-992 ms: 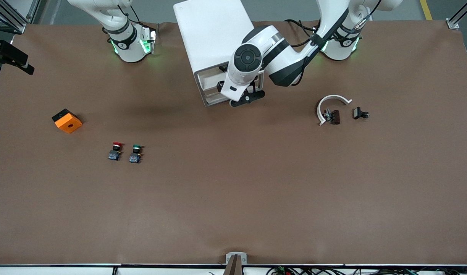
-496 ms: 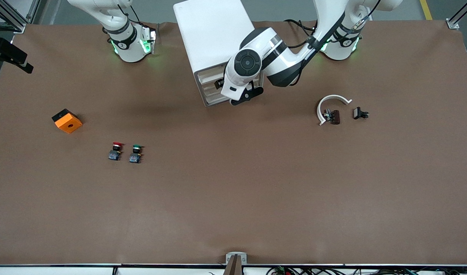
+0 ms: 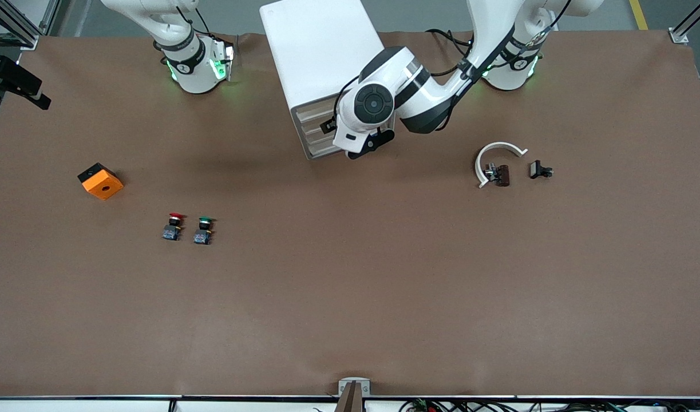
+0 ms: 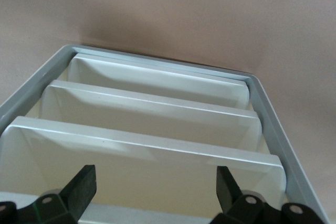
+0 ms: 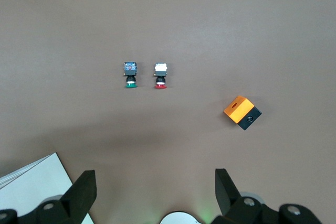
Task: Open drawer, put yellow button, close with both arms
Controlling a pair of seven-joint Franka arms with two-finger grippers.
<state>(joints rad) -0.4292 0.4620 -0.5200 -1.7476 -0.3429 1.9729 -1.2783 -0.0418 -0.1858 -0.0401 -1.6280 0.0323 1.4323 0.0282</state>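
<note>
The white cabinet (image 3: 321, 54) stands between the two arm bases. Its cream drawer fronts (image 3: 318, 129) all sit flush, and the drawer (image 4: 152, 216), the uppermost one, is pushed in. My left gripper (image 3: 332, 127) is right at that front. In the left wrist view the left gripper (image 4: 155, 174) is open, its fingers (image 4: 84, 182) spread across the upper drawer fronts with nothing between them. The right gripper (image 5: 155, 179) is open and empty, high over the table by its own base. The yellow button is out of view.
A red-capped button (image 3: 175, 225) and a green-capped button (image 3: 203, 229) stand side by side toward the right arm's end. An orange and black block (image 3: 101, 181) lies beside them. A white curved piece (image 3: 495, 155) and two small black parts (image 3: 540, 169) lie toward the left arm's end.
The left arm's hand has moved in closer against the cabinet front. The right arm and the things on the table have not moved.
</note>
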